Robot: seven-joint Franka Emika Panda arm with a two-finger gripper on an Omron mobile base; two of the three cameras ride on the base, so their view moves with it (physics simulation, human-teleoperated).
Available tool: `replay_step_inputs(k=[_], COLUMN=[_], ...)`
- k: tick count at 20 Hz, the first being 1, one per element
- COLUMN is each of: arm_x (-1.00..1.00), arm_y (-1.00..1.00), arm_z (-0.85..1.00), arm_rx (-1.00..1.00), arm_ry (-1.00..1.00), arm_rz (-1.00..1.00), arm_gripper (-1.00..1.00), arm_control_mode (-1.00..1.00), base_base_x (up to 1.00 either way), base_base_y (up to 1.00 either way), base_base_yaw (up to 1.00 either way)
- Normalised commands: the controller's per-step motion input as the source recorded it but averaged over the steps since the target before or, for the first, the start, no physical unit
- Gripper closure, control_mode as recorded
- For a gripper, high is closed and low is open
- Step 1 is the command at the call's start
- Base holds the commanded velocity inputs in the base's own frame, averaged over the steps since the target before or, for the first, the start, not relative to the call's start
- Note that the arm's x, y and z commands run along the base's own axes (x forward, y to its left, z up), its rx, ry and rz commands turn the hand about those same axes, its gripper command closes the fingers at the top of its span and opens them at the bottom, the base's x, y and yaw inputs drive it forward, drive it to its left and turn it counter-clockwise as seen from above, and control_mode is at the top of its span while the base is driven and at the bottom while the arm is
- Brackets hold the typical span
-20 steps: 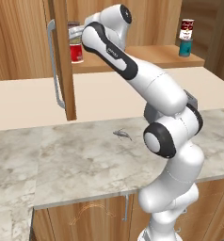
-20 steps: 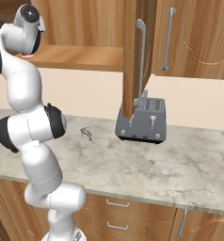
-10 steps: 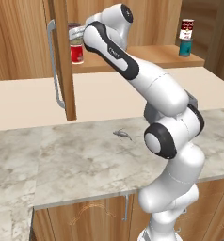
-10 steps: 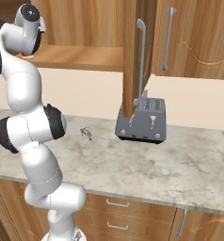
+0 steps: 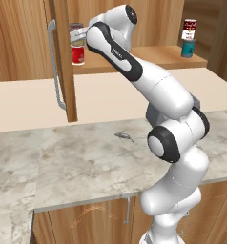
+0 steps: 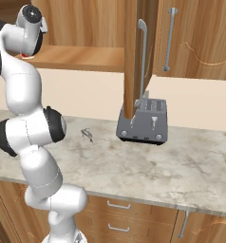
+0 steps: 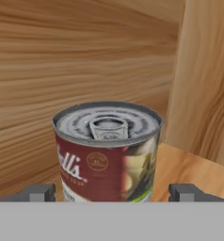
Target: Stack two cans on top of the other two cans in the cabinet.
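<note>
Both finger tips stand low in the hand view, one at the lower left and one at the lower right, with a clear gap on each side of the red-labelled can between them, so the gripper is open wide and holds nothing; the can stands free. Its pull-tab lid is toward the camera and it looks upright. In the left base view, near the top left of the frame just right of the cabinet door, this same can sits on top of the all-red can, and the two make one straight small tower on the wooden shelf of the cabinet. The gripper is right at the upper can there, at the end of the white arm that reaches up from the lower right. Farther along the shelf, at the upper right of that frame, the red-over-white can stands on the teal-blue can. So I judge that both stacks are made and the task is almost finished; what is left, it seems, is only to draw the hand away without pushing the upper can. Lower in the frame lies the marble counter, and in the right base view a toaster stands on it.
</note>
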Motion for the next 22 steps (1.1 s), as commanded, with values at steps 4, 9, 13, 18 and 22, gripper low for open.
replay_step_inputs(k=[4, 9, 13, 18, 22], arm_x=[-0.15, -0.47, -0.55, -0.74, -0.82], arm_y=[-0.08, -0.15, -0.41, -0.59, -0.50], arm_z=[0.00, -0.03, -0.18, -0.20, -0.18], arm_rx=[0.00, 0.00, 0.00, 0.00, 0.00], arm_ry=[-0.01, 0.00, -0.01, -0.03, 0.00], arm_rz=[0.00, 0.00, 0.00, 0.00, -0.04], arm_gripper=[-1.00, -1.00, -1.00, -1.00, -1.00], arm_control_mode=[-1.00, -1.00, -1.00, -1.00, -1.00], base_base_x=[0.00, 0.00, 0.00, 0.00, 0.00], base_base_y=[0.00, 0.00, 0.00, 0.00, 0.00], base_base_yaw=[0.00, 0.00, 0.00, 0.00, 0.00])
